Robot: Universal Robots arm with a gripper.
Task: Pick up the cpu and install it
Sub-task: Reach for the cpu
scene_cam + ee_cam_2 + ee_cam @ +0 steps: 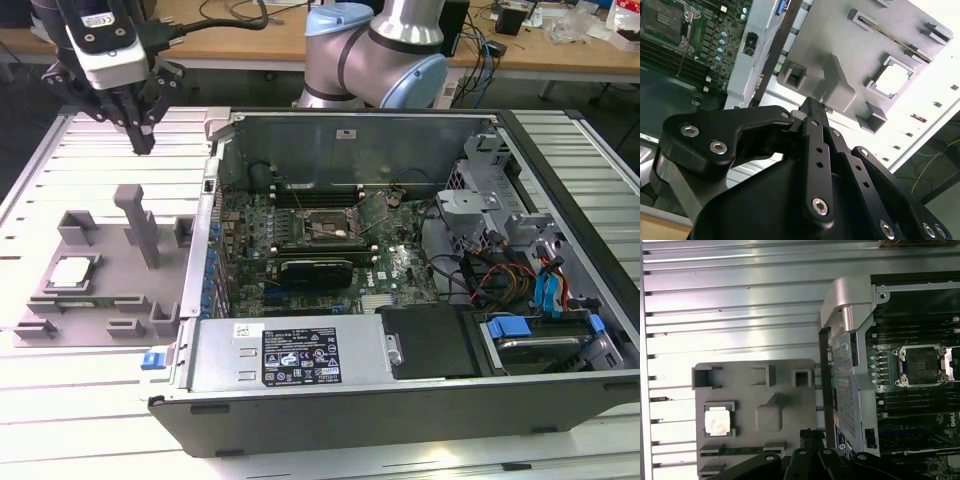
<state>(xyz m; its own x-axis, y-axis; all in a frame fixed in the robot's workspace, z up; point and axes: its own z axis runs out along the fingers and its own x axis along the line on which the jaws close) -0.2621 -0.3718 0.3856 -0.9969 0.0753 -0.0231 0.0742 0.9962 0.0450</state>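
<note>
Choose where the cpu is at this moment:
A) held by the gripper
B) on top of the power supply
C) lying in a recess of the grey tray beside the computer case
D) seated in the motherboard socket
C: the cpu lies flat in a recess of the grey tray, at the exterior view's left of the computer case. The gripper hangs apart from it, and the socket holds no chip.

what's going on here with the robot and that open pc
A robot arm's pincer hangs shut and empty above the slatted table, a little apart from the grey tray. The cpu lies flat in its pocket on that tray, untouched. To the exterior view's right, inside the open computer case, the motherboard's socket stands open with no chip in it. Nothing has been picked up or installed yet.
</note>
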